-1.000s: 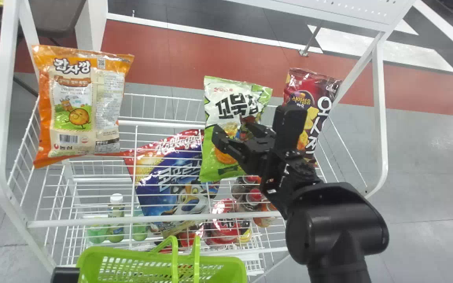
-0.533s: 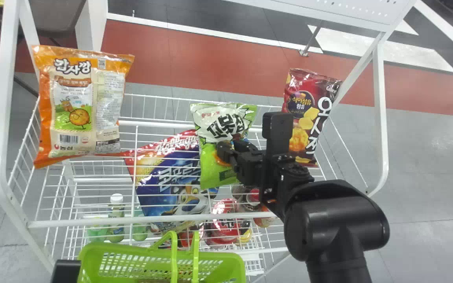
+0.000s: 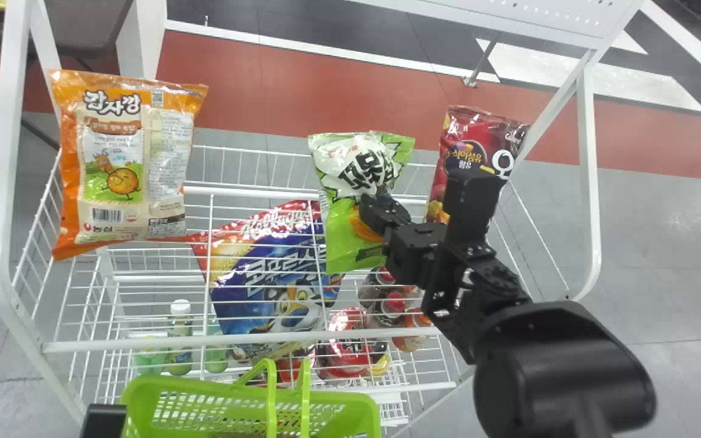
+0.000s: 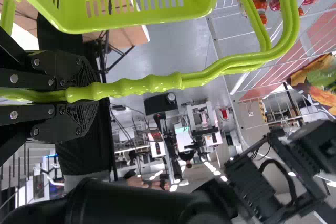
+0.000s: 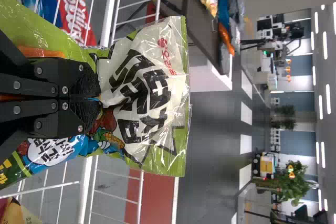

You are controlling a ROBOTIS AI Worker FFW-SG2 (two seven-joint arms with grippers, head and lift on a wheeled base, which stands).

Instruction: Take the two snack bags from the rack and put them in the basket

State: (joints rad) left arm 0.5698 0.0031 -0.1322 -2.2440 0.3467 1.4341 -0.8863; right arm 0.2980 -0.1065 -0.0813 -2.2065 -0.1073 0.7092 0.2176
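Smooth grey floor (image 3: 661,255), crossed by a brick-red band (image 3: 253,91), spreads beyond a rack (image 3: 174,345) of white tubing and thin wire. Over its middle is a glossy green-and-white snack bag (image 3: 350,243), roughly upright, its film crinkled and shining. The right claw (image 3: 370,210) is closed on it, pinching the plastic of the front into small folds.

Just beside it on the right, partly behind the arm, is a slim dark-red bag (image 3: 466,134). A plump orange bag (image 3: 113,182) with crimped ends stands well apart, at the left end. Between them, through the straight wires, shows a blue-and-red foil-bright bag (image 3: 265,304), tilted. Lower still are round-shouldered green bottles (image 3: 180,328) on the left and a round red tub (image 3: 347,340) nearer the middle.

At the near side is the lime-green plastic basket (image 3: 370,413), its walls pierced with neat slots. The left claw (image 3: 104,420) is clamped round its ridged handle (image 4: 152,85).
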